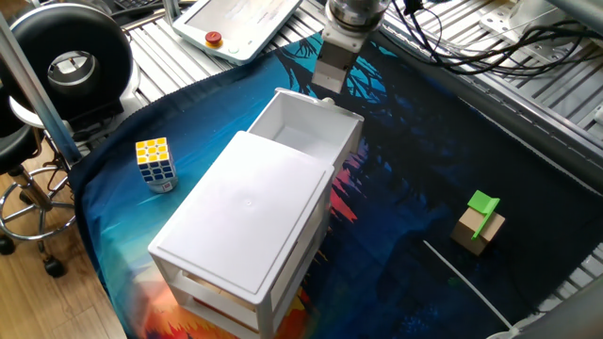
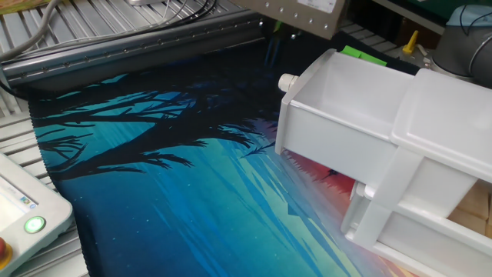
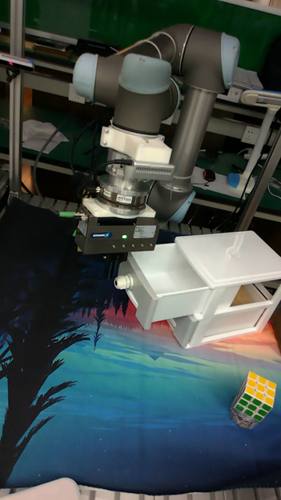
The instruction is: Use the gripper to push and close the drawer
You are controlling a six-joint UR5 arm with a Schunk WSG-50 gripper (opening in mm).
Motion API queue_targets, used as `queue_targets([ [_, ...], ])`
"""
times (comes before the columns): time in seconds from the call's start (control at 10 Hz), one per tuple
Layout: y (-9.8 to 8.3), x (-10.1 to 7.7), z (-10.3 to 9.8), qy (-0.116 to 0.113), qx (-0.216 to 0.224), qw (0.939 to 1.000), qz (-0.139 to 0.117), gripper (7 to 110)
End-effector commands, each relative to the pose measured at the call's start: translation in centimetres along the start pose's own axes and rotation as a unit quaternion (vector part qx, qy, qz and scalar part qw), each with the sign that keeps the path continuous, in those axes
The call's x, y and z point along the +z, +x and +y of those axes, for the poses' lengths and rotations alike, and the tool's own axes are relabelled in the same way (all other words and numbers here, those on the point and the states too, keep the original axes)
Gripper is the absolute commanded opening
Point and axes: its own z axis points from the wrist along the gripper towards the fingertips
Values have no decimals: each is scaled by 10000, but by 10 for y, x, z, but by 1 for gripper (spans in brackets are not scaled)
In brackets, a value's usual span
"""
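The claw (image 3: 119, 256) shows only its boxy body in the tall fixed view; its fingers are lost against the dark cloth, so their spread cannot be read. In the other fixed view the top edge cuts the claw off. The cabinet (image 2: 430, 154) runs past the right edge there, and its lower drawers seem partly hidden.

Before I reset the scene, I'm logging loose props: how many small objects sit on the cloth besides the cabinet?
2: a puzzle cube beside the cabinet and a green-and-tan block on its other side. The cabinet may hide others.
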Motion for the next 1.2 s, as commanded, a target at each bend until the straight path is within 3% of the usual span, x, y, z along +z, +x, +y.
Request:
queue_targets([
  [0.0,-11,5,-6,95,54,9997,-214,7],
  [0.7,-14,9,-3,60,130,9997,-215,7],
  [1.0,-12,9,28,-528,193,9983,-145,7],
  [1.1,-10,10,25,-457,179,9987,-119,7],
])
